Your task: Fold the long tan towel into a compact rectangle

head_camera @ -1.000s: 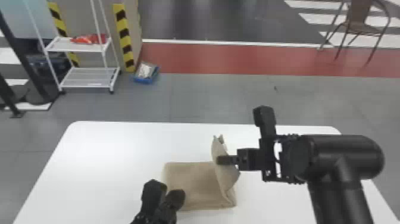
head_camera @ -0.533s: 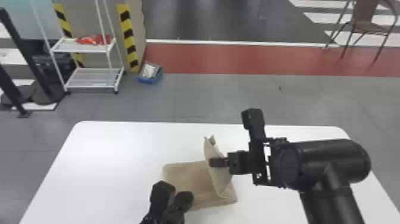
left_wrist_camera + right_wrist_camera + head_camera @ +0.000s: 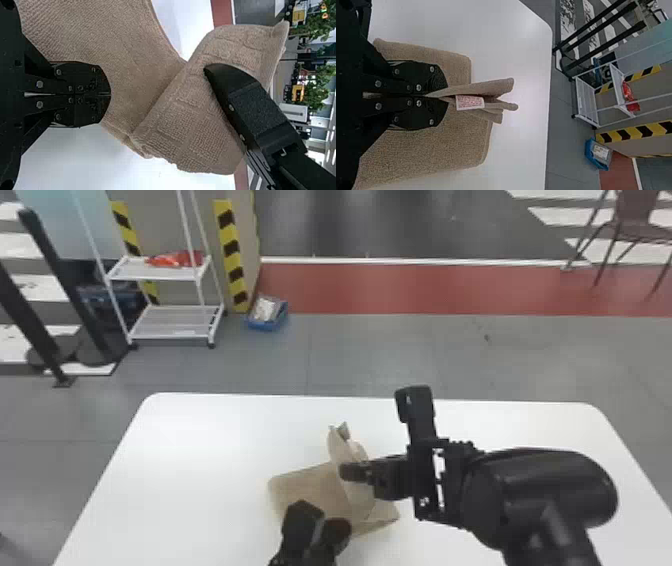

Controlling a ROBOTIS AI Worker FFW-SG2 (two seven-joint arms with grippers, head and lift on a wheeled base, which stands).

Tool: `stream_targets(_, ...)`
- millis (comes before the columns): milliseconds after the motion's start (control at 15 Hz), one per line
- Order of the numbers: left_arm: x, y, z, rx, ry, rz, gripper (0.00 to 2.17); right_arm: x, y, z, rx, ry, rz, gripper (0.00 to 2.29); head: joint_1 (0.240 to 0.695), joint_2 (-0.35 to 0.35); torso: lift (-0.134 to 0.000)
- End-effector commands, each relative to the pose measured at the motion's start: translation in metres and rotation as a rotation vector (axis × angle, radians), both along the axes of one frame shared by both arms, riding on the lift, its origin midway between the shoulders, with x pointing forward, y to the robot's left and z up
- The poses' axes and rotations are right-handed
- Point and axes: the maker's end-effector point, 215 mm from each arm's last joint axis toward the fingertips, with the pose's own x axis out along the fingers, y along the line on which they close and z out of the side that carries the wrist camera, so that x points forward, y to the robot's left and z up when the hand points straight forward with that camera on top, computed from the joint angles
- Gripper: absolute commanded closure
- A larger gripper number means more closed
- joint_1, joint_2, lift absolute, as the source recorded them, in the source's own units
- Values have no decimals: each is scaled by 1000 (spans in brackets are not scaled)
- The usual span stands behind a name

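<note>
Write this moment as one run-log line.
right end effector: shut on raised towel flap | left end effector: shut, over towel | fold: unfinished

So your towel (image 3: 190, 126) was rough, nubbly cloth, your table (image 3: 200, 470) looked smooth and kinda glossy, and your right gripper (image 3: 354, 472) was matt with shiny metal screws (image 3: 378, 84).

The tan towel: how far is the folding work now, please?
Done, it seems: some folding, since the raised end of the tan towel shows several layers. In hand: the right gripper pinches that end, standing up from the flat part; the left gripper is shut by the towel. Remaining: laying the raised end down, probably then straightening the edges.
</note>
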Motion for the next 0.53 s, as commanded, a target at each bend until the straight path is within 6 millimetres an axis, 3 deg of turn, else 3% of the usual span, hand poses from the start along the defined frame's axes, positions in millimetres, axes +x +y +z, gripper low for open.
stream_targets(0, -1, -2, -1, 2, 0, -4, 1882, -10, 8, 0, -2, -5, 15, 1193, 695, -3, 0)
stream_targets(333, 11, 21, 35, -30, -69, 52, 1882, -3, -20, 3, -21, -17, -43, 1193, 695, 3, 0)
stream_targets(467, 27, 37, 33, -7, -63, 71, 1882, -3, -32, 6, -12, -15, -68, 1193, 695, 3, 0)
